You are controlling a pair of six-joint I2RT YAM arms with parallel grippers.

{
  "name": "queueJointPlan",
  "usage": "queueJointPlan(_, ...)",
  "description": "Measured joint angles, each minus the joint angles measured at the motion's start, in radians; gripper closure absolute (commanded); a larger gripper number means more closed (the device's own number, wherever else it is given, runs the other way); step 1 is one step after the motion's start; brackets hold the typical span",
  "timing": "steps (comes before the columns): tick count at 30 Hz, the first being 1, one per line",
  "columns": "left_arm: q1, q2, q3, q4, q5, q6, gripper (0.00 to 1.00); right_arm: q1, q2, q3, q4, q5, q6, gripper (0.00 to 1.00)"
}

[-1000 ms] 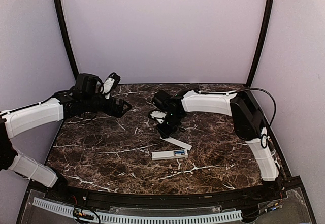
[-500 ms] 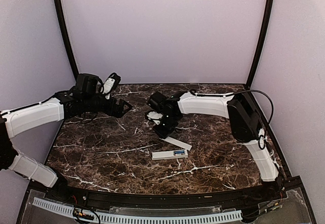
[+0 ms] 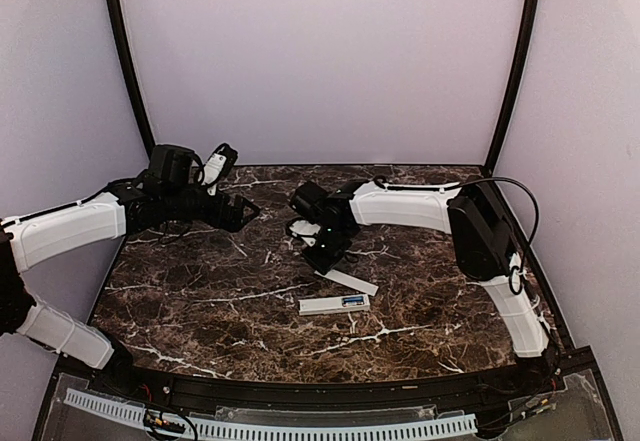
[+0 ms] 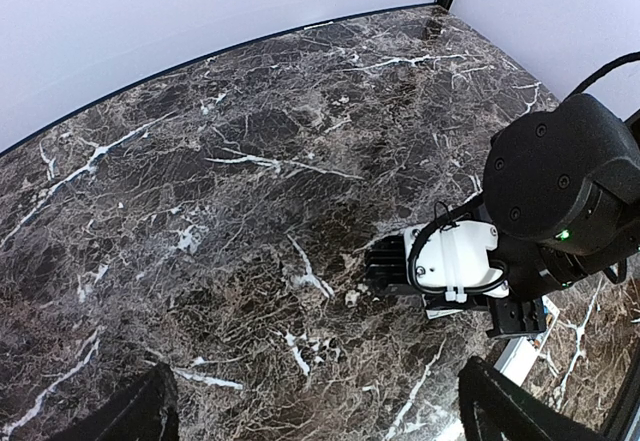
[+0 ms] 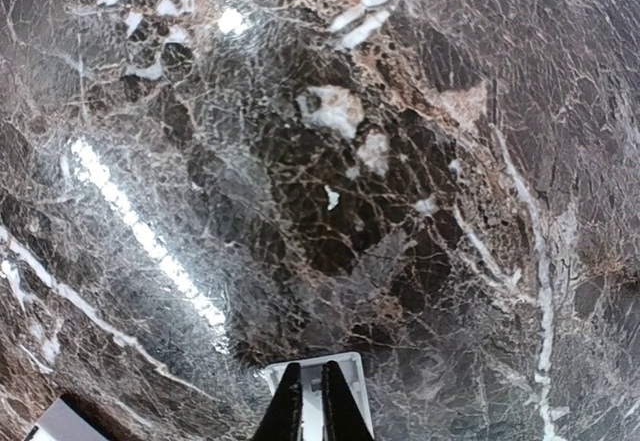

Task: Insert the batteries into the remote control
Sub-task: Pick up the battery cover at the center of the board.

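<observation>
White remote control [image 3: 334, 304] lies flat, front-centre of table [image 3: 190, 301], well in from all edges. One blue battery [image 3: 352, 301] sits in its recess, rt end. Cover strip [image 3: 347, 281] is just behind, angled. Beyond it the right gripper [image 5: 308, 401] hangs low w/ fingers pinched together. At far left the left gripper [image 4: 318, 401] is spread wide, w/ bare marble btwn them.

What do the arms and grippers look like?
The left arm and the right arm have white boxy link shells between black rounded joints. A black cable loops off the right arm's elbow; a green light marks its wrist housing. The left gripper and right gripper are black with slim fingers.
</observation>
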Motion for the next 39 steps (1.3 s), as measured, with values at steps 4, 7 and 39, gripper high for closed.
queueJointPlan(4, 0.0, 0.0, 0.0, 0.0, 0.0, 0.0, 0.03, 0.0, 0.0, 0.0, -0.001, 0.0, -0.003, 1.0)
queueJointPlan(7, 0.0, 0.0, 0.0, -0.001, 0.0, 0.0, 0.03, 0.0, 0.0, 0.0, 0.0, 0.0, -0.003, 1.0)
queueJointPlan(39, -0.066, 0.024, -0.109, 0.34, 0.145, -0.259, 0.01, 0.002, -0.251, -0.002, 0.248, 0.29, 0.17, 1.0)
